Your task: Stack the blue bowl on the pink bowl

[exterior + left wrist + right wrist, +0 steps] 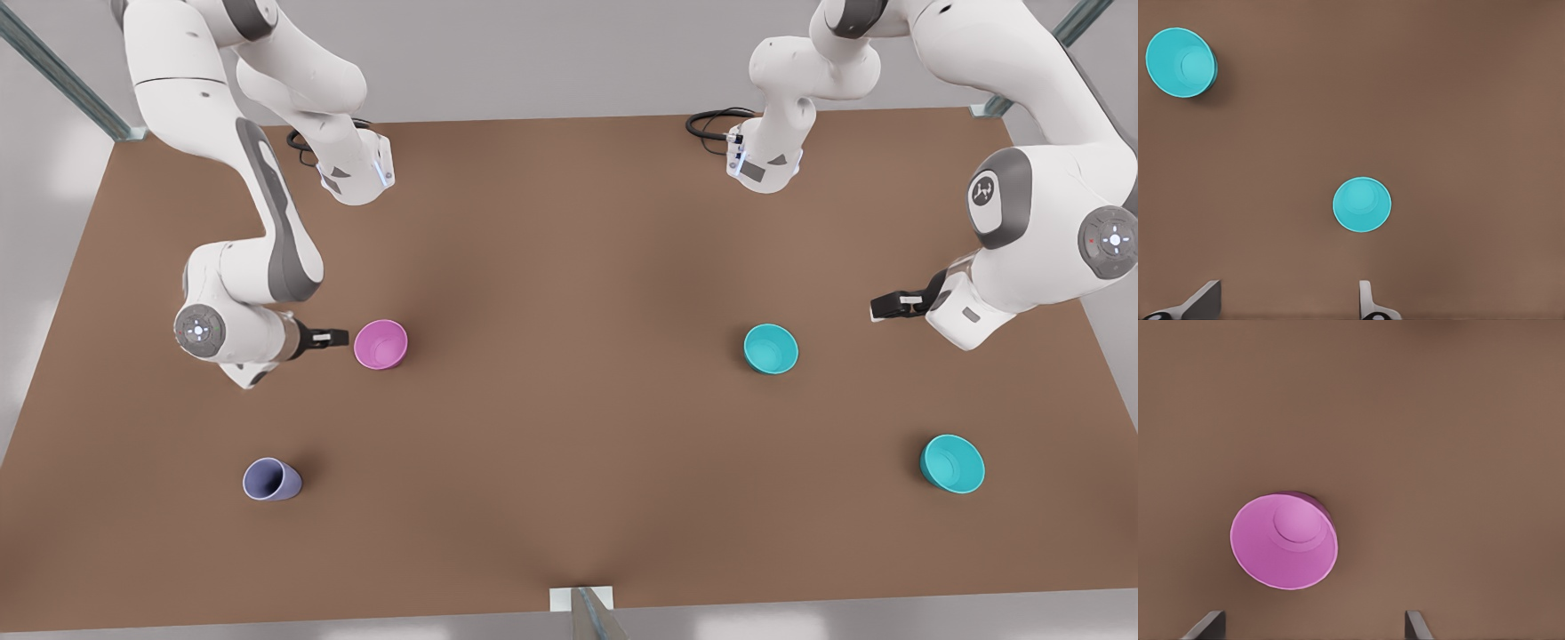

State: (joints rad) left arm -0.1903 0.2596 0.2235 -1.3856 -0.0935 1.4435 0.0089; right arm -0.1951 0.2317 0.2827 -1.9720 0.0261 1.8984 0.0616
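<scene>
Left gripper [876, 309] by blue bowl [770, 348], right gripper [342, 337] by pink bowl [381, 344]; fingers spread, empty; lavender cup [270, 479] apart

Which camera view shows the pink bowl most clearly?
The right wrist view: the pink bowl appears large, with its rim and inner base visible. In the front view it is small, beside the right gripper.

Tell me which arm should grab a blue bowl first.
Left. The left gripper hovers open beside the nearer blue bowl, seen close ahead of its jaws in its wrist view. The right gripper sits open by the pink bowl, far from both.
</scene>
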